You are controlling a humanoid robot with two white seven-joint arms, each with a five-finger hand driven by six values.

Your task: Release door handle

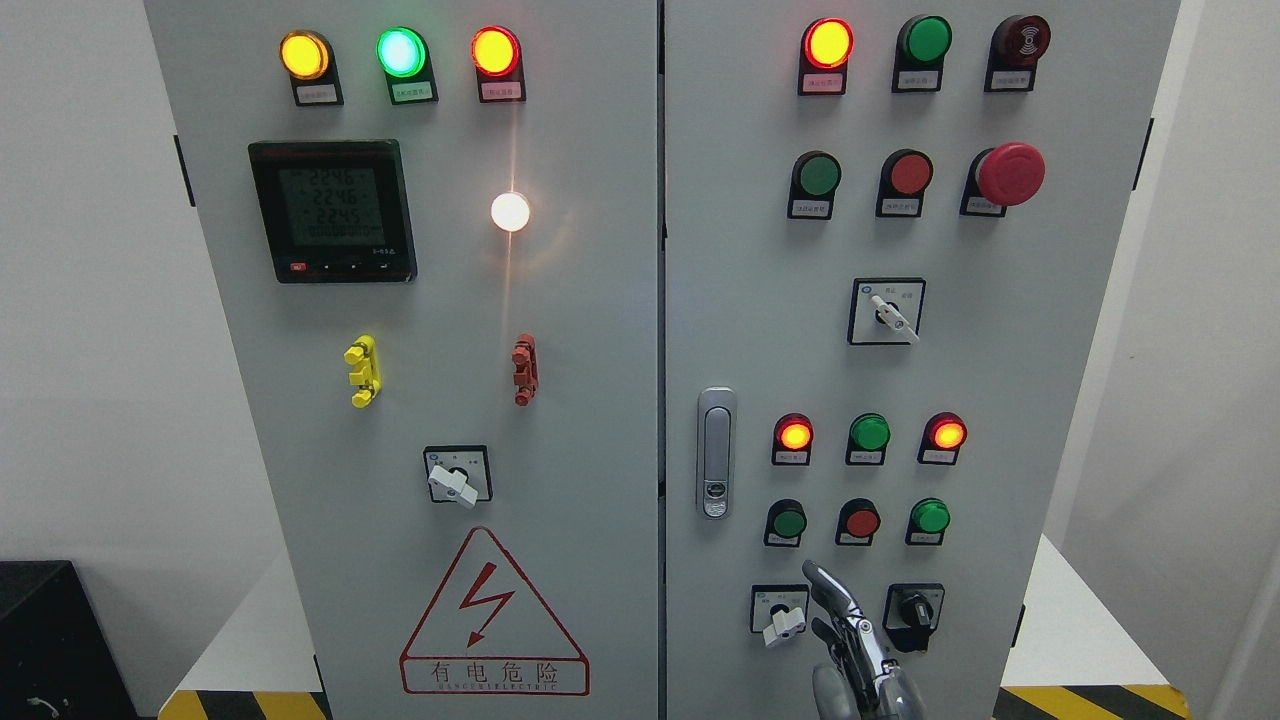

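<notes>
Brushed metal, that's the door handle (716, 452): a slim upright lever set flush in its recess near the left edge of the right cabinet door (1000, 330), just right of the seam between the two doors, with a small keyhole at its lower end. It looks rigid and smooth, fixed hard to sheet steel, so nothing here will bend or break; the polished face could be slippery, and the sensible place to take it would be the long middle bar, fingers hooked behind it. Right now nothing is on it. The handle sits flat and closed, and the doors appear shut. Down at the bottom edge, right of the middle, a robot hand (850, 645) rises into view, silver-jointed fingers (832, 587) extended upward and loosely spread, holding nothing. It stands low and to the right of the handle, well apart from it, with the fingertips in front of the panel between a white-knobbed rotary switch (783, 622) on its left and a black selector knob (914, 608) on its right; whether it touches the panel I can't tell. So little of the arm shows at the frame's edge, but it comes in right of centre, so I call it the right hand. By my reading the release is already done. No other hand shows.
</notes>
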